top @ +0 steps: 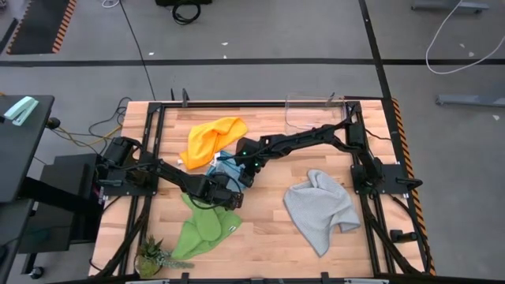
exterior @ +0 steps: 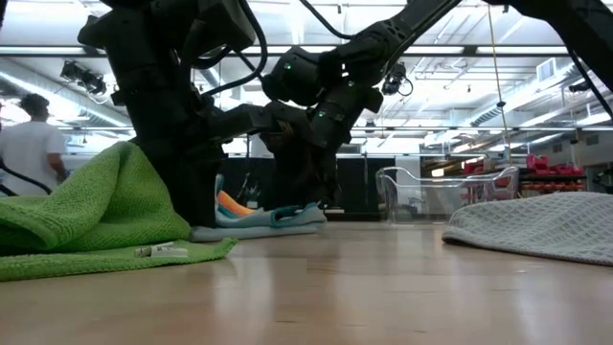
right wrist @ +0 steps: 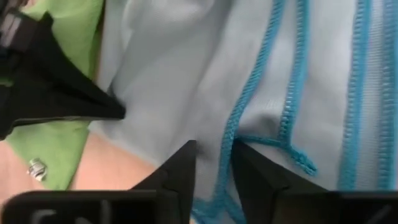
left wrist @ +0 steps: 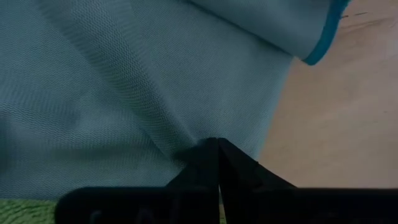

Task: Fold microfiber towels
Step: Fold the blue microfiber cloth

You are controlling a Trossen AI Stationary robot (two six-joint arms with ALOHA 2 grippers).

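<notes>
The light blue towel [left wrist: 124, 81] lies crumpled at the table's middle, mostly hidden under both arms in the high view [top: 226, 164]. My left gripper [left wrist: 217, 149] is shut on it. My right gripper [right wrist: 214, 158] points down at it with a narrow gap between its fingers, which stand on either side of the towel's darker blue stitched edge [right wrist: 239, 118]. The yellow-orange towel [top: 213, 138] lies just beyond, the green towel [top: 205, 227] toward the near left, and the grey towel [top: 319, 209] to the right. My left gripper pinches the light blue towel's face [left wrist: 186, 140] between its two shut fingertips, slanting down from the table's left side. Creases run to the tips. The towel lies on the table; one layer or several, I cannot tell. My right gripper has the stitched edge [right wrist: 219, 174] in its gap; whether the fingers touch it, I cannot tell.
A clear plastic bin [top: 316, 112] stands at the far edge. A small potted plant [top: 154, 256] sits at the near left corner. Bare wood lies between the green and grey towels. In the low view a person [exterior: 29, 144] stands in the room behind the table.
</notes>
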